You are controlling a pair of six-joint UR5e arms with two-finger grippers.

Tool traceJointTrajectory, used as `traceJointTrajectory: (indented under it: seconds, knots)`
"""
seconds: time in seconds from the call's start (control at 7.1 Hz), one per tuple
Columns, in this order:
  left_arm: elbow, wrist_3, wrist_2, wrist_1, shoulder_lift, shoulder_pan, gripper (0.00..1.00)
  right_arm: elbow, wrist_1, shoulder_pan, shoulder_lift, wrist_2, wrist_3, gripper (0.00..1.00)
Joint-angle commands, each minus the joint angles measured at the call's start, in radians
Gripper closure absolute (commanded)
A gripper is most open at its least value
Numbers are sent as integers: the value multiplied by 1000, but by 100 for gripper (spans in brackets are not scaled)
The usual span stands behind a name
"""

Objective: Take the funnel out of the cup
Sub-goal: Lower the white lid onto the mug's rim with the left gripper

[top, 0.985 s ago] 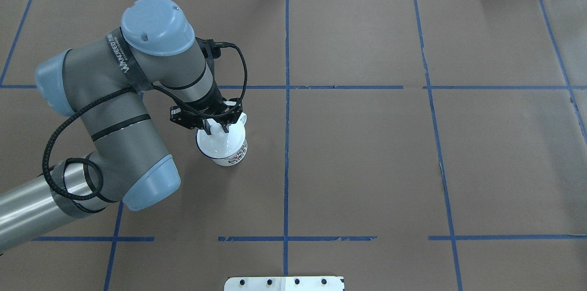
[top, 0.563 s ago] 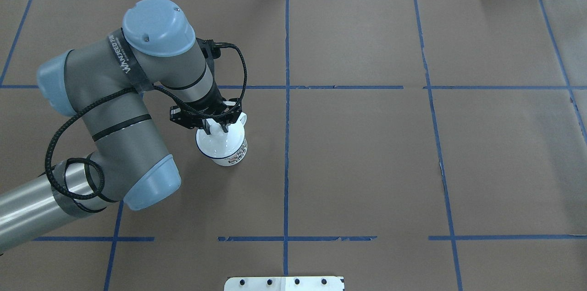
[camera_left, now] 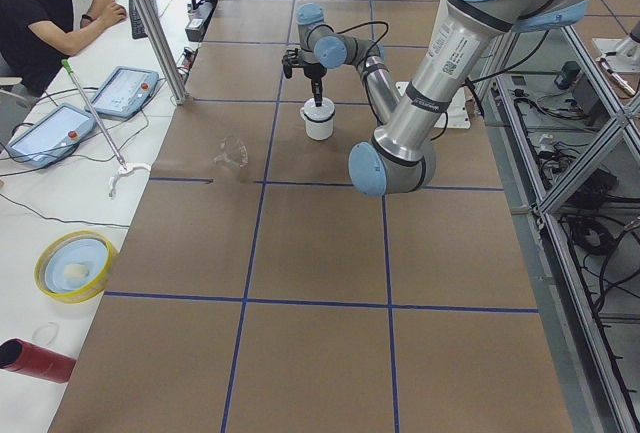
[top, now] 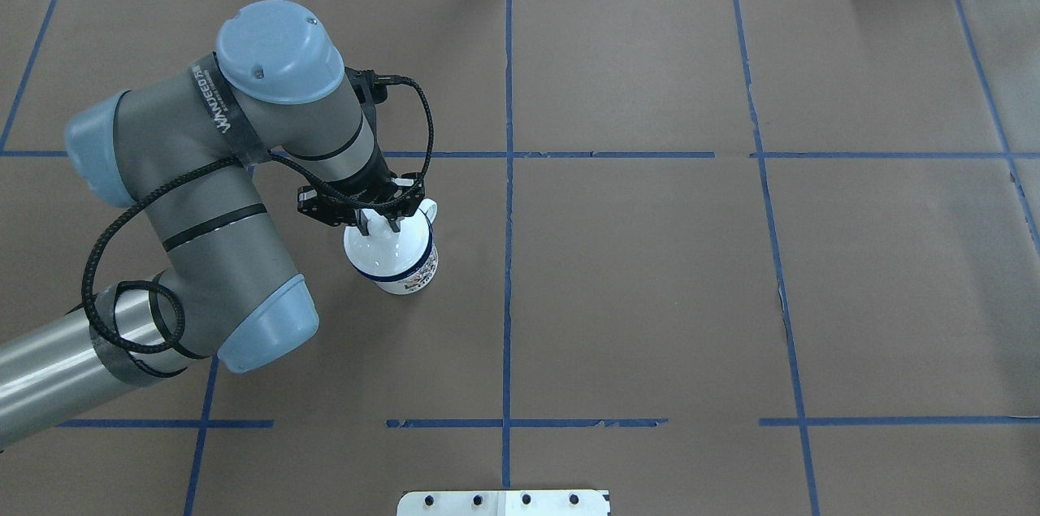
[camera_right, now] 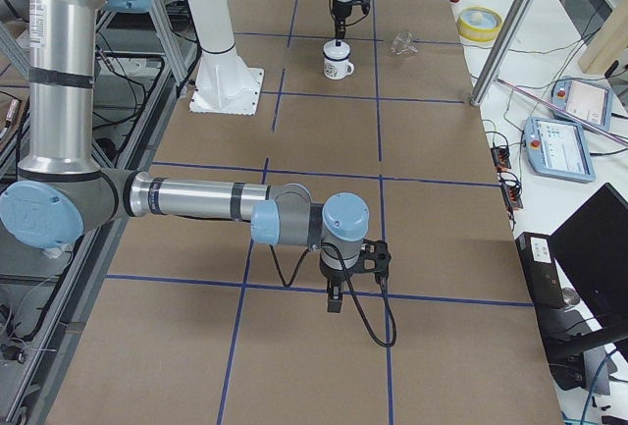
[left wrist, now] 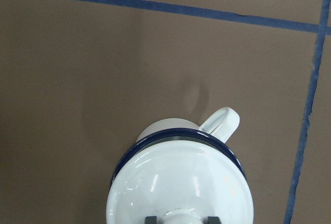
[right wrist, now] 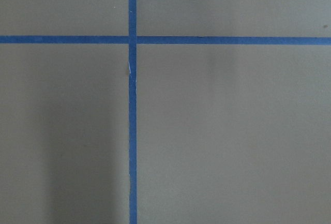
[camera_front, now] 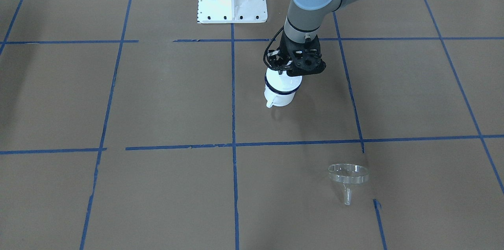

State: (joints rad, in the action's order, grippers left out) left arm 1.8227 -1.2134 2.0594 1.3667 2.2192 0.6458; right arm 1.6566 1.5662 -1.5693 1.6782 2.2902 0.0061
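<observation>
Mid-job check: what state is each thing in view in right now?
funnel: out of the cup, lying on the table, well apart from it.
cup: upright, covered.
lid: seated on the cup.
left end effector: shut on the lid's knob.
right end effector: above the table, open or shut cannot be told.

cup: 1 | lid: 1 | funnel: 1 | robot arms: 2 | person: 1 | tablets: 2

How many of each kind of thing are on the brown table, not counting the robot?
white mug: 1
white lid: 1
clear funnel: 1
Total: 3
</observation>
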Motion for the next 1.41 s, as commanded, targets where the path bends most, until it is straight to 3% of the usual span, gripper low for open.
traceJointTrajectory:
  seconds: [0.0,1.13,1.27]
  knots:
    - [0,0,-1,3,0,0,100,0,0,0,0,0,0,0]
    - [-14,0,-1,25,-3,-8,100,0,0,0,0,0,0,0]
    - [-13,2,-2,26,-3,-8,90,-1,0,0,0,0,0,0]
